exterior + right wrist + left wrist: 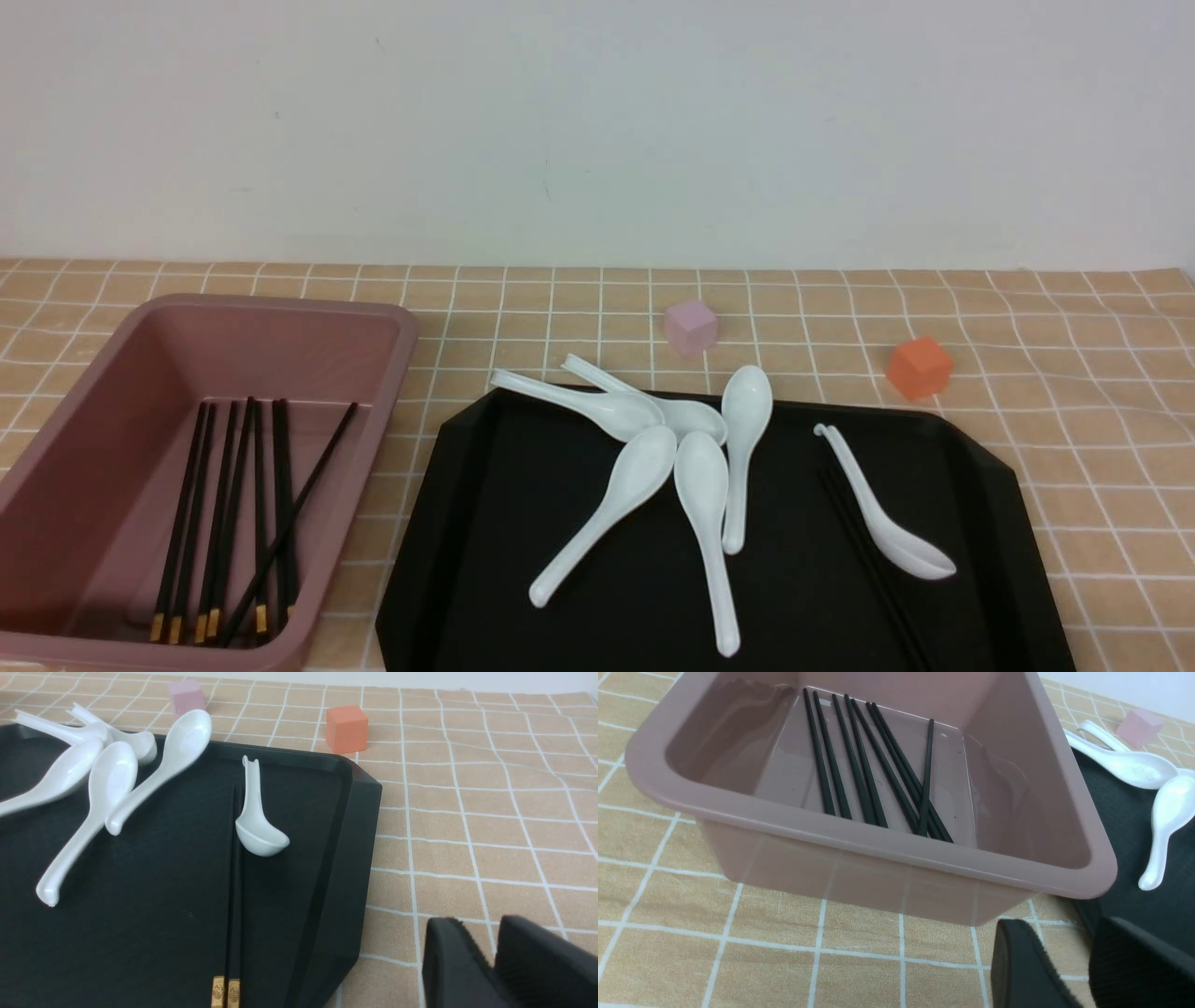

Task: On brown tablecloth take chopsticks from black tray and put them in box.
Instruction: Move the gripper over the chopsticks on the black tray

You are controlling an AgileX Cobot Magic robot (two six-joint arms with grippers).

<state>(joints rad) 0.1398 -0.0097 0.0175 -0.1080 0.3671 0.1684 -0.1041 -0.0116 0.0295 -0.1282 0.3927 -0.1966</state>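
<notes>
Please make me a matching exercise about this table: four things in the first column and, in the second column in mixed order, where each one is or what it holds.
Column one:
1. orange cube
2. pink cube
3. box
4. tray

Column two:
A. holds spoons and a pair of chopsticks
B. on the cloth, beyond the tray's far edge, near its right end
C. holds several chopsticks
D. on the cloth, just beyond the heap of spoons

Pairs: 1-B, 2-D, 3-C, 4-A
</notes>
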